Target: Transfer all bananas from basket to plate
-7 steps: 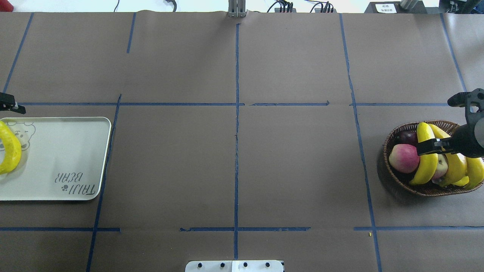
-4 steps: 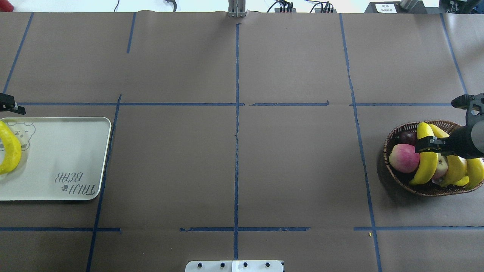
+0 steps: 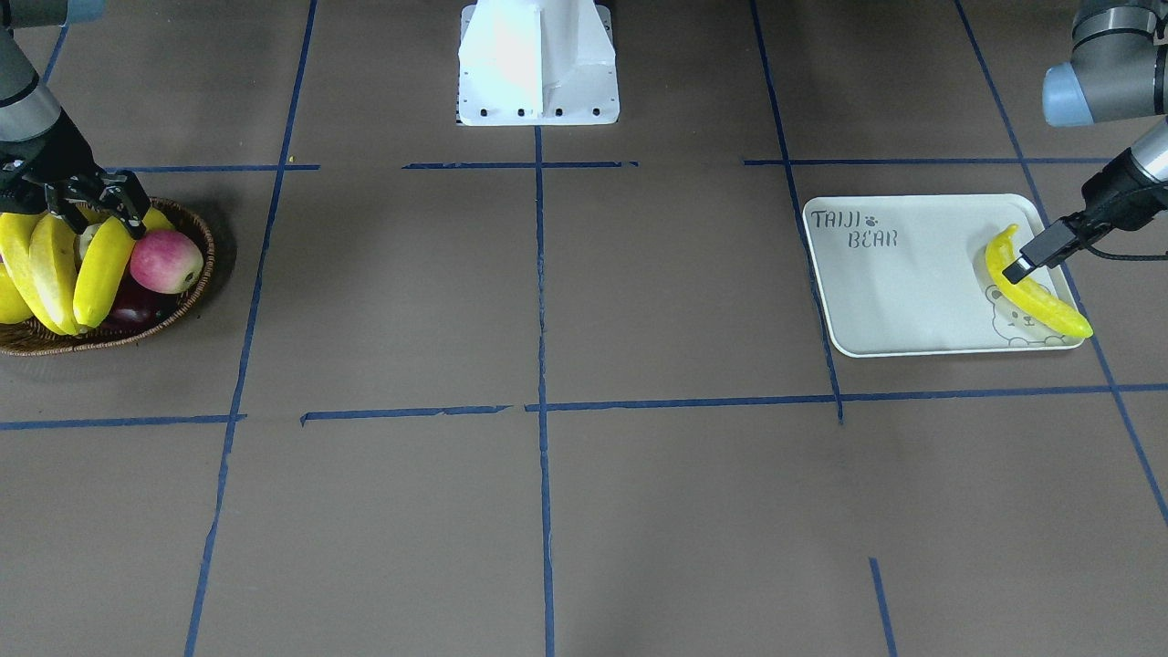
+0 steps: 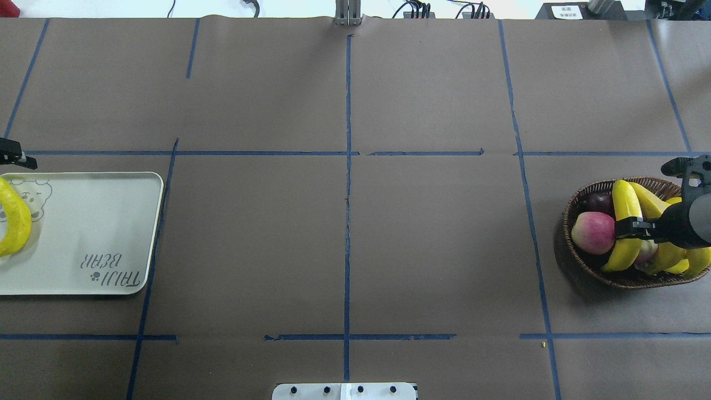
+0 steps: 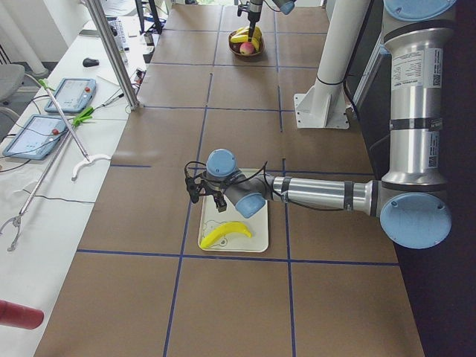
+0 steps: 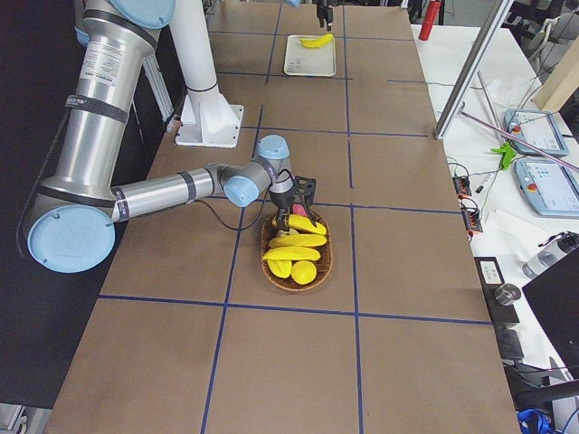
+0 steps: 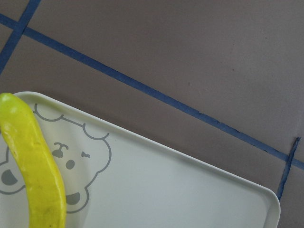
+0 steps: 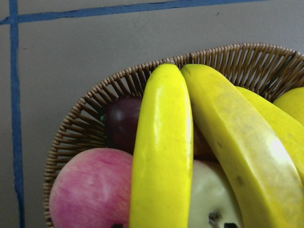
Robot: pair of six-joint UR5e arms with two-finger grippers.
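Several yellow bananas (image 4: 625,203) lie in the wicker basket (image 4: 577,266) at the table's right end. My right gripper (image 4: 627,229) hangs low over the leftmost banana (image 8: 161,156) and stands open. Its fingertips straddle the banana, and their dark tips just show at the bottom of the right wrist view. One more banana (image 4: 16,222) lies free on the plate (image 4: 83,222), over the bear drawing. My left gripper (image 3: 1017,267) hovers high up beside that banana (image 3: 1040,306) at the plate's outer end. It looks open and holds nothing.
A red apple (image 4: 591,232), a dark plum (image 4: 597,201) and a pale fruit share the basket with the bananas. The robot's white base (image 3: 537,64) stands at the table's near middle. Blue tape lines divide the brown table cover.
My right gripper has come down onto the leftmost banana in the basket, sliding a little along it toward the robot. The left arm and the banana on the plate have not moved.
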